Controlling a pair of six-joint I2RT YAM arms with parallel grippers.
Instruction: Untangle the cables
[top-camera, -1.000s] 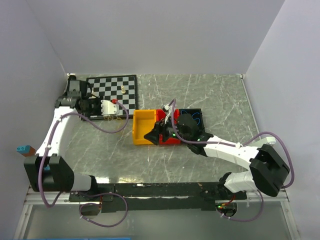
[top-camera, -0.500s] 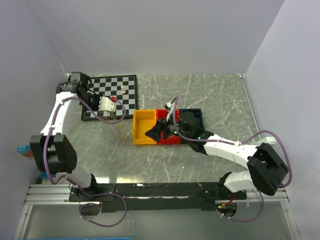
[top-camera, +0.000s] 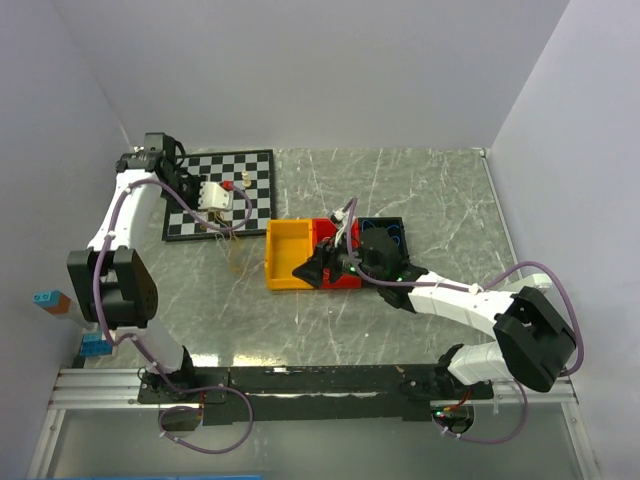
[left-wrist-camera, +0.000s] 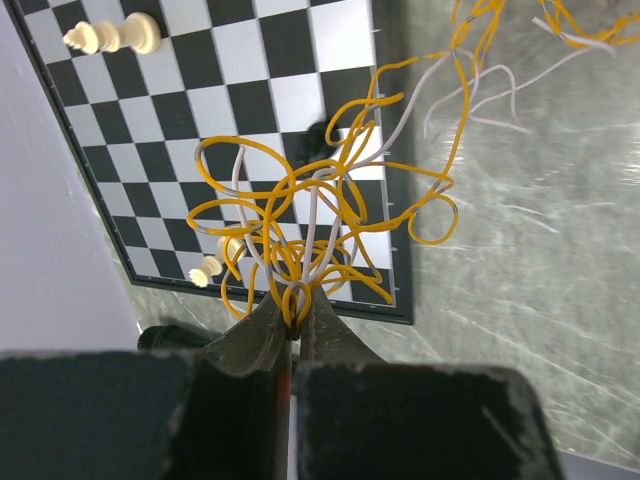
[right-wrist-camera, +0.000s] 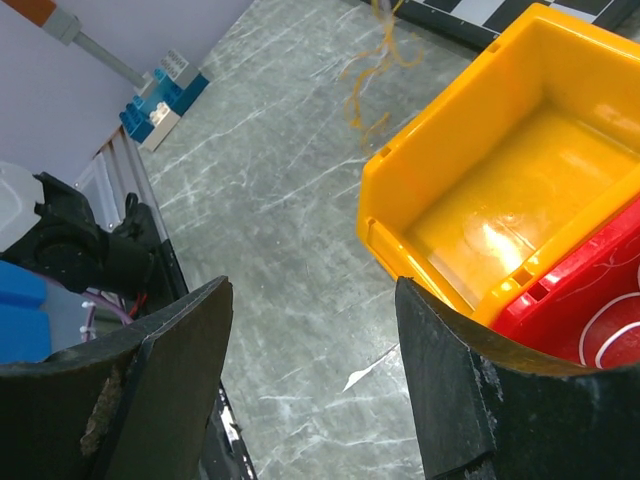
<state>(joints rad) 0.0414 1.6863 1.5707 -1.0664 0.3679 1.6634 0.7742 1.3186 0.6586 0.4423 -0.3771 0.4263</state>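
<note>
1. Our left gripper (left-wrist-camera: 295, 322) is pressed together on the root of the cables (left-wrist-camera: 320, 200), a yellow and white tangle hanging over the chessboard (left-wrist-camera: 250, 70). Pulling from there may tighten the knot.
2. Loose loops could snag the chess pieces (left-wrist-camera: 138, 32) and topple them.
3. Our right gripper (right-wrist-camera: 310, 370) is spread wide and holds nothing. It is by the yellow bin (right-wrist-camera: 450, 180), well apart from the tangle, and may clip the rim when reaching over.
4. Wires this fine could slip from either pinch.
</note>
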